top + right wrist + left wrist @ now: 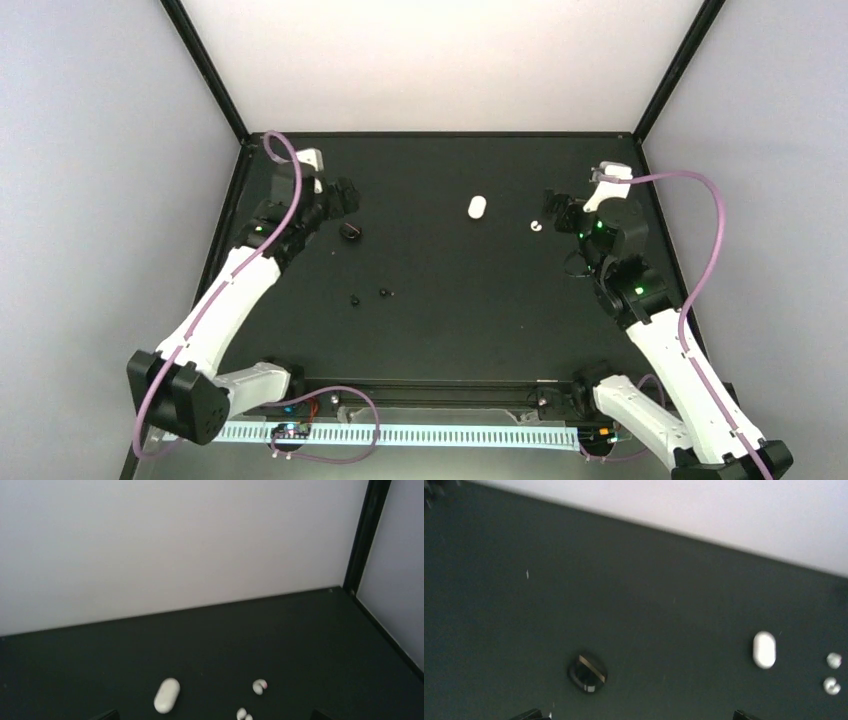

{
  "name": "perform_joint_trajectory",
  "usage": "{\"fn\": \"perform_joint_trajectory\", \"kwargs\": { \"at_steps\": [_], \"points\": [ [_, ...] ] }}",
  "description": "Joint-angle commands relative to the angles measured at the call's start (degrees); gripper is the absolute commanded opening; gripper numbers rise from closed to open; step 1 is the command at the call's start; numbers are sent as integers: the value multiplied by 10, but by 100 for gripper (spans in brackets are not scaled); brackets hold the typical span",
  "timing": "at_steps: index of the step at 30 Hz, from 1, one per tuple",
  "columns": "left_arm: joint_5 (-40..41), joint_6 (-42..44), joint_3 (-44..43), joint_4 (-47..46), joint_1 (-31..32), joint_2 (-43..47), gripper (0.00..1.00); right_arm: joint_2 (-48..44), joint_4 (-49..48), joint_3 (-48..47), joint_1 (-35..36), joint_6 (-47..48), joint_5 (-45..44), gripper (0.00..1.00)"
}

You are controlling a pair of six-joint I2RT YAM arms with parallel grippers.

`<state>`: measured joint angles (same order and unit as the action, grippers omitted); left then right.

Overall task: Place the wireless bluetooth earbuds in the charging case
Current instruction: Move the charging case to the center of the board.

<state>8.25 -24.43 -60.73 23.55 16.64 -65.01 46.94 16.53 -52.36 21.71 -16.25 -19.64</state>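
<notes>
- While spread wide and empty, left hand (343, 197) and right hand (555, 209) flank the charging case (477, 207), nearer the right.
- Black earbuds (384, 292) lie nearer the left.

The left claw (636, 717) shows only as two dark fingertips (531, 714) at the bottom edge, spread wide with nothing between them. Just ahead of the left-hand tip lies a black round puck (587, 672) with a gold stripe. Ahead of the right-hand tip rests the charging case (764, 650), a smooth white oval. Right of it sit two small white bits (834, 660). The dark table (649, 595) ends at a pale wall (724, 505).
</notes>
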Motion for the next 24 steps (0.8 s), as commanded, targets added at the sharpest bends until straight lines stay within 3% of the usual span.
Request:
{"fn": "perform_joint_trajectory", "kwargs": {
  "at_steps": [1,7,13,17,24],
  "points": [
    [-39,-44,20,48,15,-22,99,3,37,21,-6,-9,17,100],
    [-30,-33,48,57,40,10,99,22,33,25,46,-22,-31,100],
    [39,17,86,16,54,102,99,50,-69,62,69,-140,-65,100],
    [89,20,84,11,56,142,99,142,-73,31,73,-166,-23,100],
    [84,36,103,-50,56,135,99,370,-86,-56,70,-170,-12,100]
  ]
}}
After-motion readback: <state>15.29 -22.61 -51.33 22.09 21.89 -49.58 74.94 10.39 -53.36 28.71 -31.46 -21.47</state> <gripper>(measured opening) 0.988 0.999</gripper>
